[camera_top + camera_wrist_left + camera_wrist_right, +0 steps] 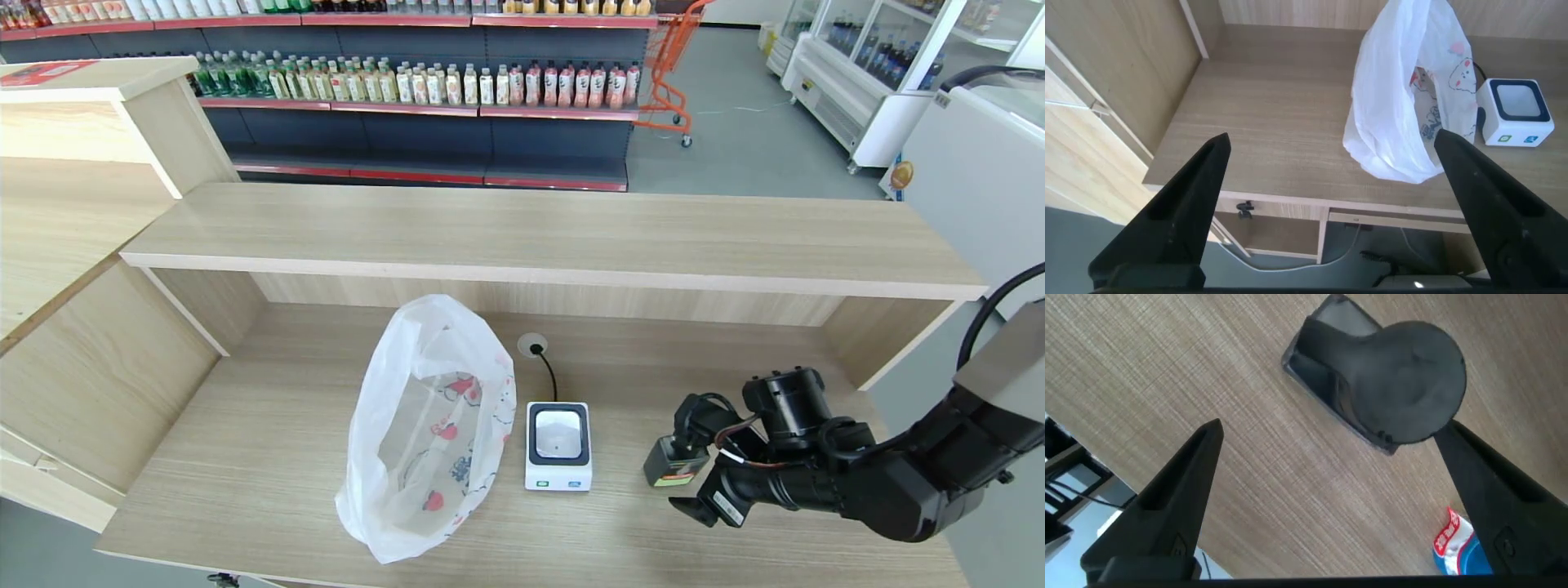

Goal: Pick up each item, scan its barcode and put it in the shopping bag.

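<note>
Right claw (1331, 433) gapes wide, gripping nothing, with a dark boxed item (1372, 384) on the desk (1249, 482) just ahead; the item's exact shape is hard to make out. The right wrist camera adds a red-and-blue packet (1456, 543), cut off at the edge. Left claw (1333, 140) is spread wide and empty off the desk's front edge. From the head camera, the shopping bag (424, 425) stands just beside the scanner (558, 445).

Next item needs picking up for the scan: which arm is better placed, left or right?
Right looks better placed. The right claw is open just above the dark item beside the scanner. The left claw, also open, sits on the far side of the shopping bag from that item.
</note>
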Tool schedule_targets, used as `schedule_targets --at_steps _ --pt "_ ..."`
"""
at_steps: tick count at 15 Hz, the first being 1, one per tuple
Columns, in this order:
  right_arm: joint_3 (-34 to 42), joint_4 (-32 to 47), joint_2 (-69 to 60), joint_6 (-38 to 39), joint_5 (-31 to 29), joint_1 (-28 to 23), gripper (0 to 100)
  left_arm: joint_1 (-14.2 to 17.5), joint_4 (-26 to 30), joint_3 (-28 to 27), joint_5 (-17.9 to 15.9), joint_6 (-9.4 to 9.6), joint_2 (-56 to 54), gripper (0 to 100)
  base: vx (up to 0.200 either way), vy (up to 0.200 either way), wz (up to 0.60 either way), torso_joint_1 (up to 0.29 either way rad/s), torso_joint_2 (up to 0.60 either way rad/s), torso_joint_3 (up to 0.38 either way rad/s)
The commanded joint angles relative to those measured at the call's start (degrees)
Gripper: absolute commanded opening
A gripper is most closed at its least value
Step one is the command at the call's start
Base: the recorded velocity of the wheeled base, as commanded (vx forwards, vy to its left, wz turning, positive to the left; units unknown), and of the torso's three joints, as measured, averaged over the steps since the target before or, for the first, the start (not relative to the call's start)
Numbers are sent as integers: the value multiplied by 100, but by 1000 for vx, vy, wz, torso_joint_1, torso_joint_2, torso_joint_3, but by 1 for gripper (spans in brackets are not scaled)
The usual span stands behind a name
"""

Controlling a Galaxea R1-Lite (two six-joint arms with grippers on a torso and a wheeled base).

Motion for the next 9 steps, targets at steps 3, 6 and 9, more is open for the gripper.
schedule_targets --at_steps 3,6,9 --pt "-280 -169 340 3 63 23 100 -4 0 0 1 0 -2 100 0 0 0 0 0 0" --pt "-482 -240 515 -5 168 32 100 5 0 0 1 0 6 100 0 0 0 0 0 0" --pt "-614 -240 630 3 195 23 100 5 0 0 1 0 6 100 0 0 0 0 0 0"
